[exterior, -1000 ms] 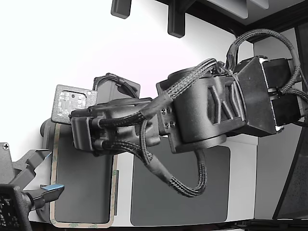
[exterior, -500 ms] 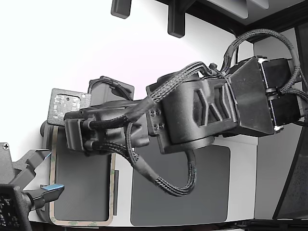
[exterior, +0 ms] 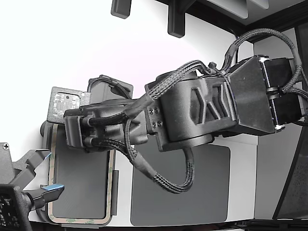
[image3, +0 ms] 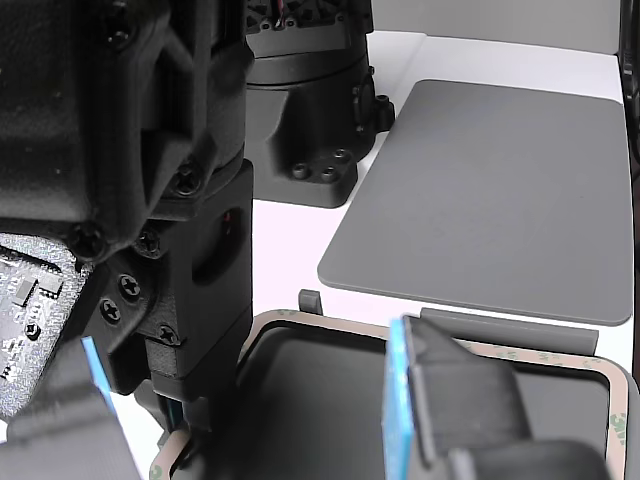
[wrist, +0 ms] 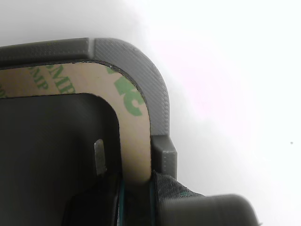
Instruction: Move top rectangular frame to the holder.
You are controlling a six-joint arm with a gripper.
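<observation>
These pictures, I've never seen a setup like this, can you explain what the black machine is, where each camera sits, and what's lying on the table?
The black machine is a robot arm wrapped in braided cables. One picture looks at the scene from outside the arm. Another comes from a camera on the arm's wrist, very close to the work. The third looks across the table from low down.

On the white table lie two things. One is a plain dark grey slab. The other is a light grey holder with raised tabs, on which a thin beige frame printed with green lettering rests.

The arm's hand reaches down at one end of the frame. Whether it is gripping cannot be seen.
</observation>
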